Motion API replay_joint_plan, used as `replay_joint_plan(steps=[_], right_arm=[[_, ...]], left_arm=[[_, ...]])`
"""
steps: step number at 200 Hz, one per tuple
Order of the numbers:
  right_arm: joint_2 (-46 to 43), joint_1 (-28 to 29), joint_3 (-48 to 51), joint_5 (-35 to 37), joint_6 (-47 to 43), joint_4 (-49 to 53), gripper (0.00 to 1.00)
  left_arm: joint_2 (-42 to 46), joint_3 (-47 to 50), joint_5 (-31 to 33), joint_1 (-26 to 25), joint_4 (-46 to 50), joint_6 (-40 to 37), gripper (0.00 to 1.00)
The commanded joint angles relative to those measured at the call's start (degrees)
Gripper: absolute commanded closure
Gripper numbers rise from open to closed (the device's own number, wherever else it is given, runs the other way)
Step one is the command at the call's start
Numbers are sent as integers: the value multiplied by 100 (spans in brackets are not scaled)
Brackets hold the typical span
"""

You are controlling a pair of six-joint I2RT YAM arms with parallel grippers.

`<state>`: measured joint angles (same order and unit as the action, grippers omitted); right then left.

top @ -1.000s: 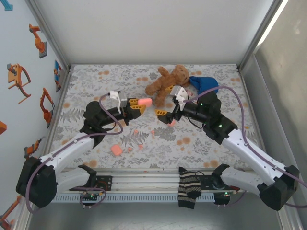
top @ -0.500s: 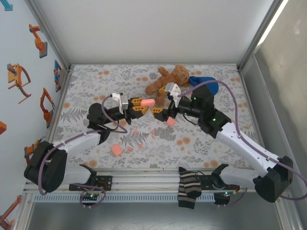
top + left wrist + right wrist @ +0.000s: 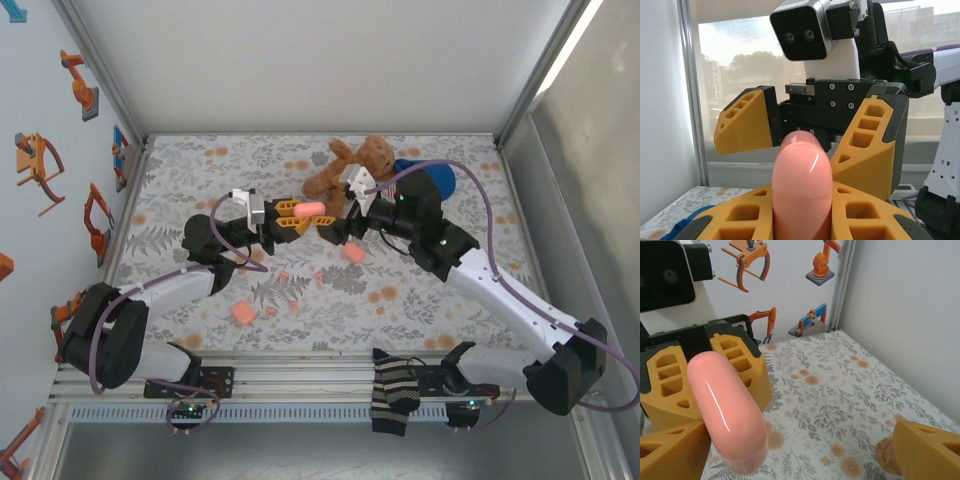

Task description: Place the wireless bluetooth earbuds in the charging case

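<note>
The left gripper point(image 3: 292, 217) clenched a glossy, round-ended salmon-pink charging case point(image 3: 801, 185) aloft; the right gripper point(image 3: 335, 224) gaped opposite. Tiny pink earbuds point(image 3: 283, 275), perhaps four, lay scattered on the table point(image 3: 200, 170) below.

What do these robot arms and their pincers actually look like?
The left arm and right arm have white shells, black joints and a trailing purple cable each. The left gripper and right gripper have chunky orange hollow-celled fingers on black bodies.
</note>
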<state>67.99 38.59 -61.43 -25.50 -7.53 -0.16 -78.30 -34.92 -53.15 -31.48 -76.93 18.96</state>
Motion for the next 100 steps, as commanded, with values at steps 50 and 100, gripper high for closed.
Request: replay_joint_plan(steps=[50, 100], right_arm=[[11, -122, -464, 484, 11, 140, 8], [38, -167, -587, 546, 32, 188, 8]], left_arm=[[-5, -112, -284, -31, -213, 81, 100], [18, -78, -303, -25, -164, 60, 100]])
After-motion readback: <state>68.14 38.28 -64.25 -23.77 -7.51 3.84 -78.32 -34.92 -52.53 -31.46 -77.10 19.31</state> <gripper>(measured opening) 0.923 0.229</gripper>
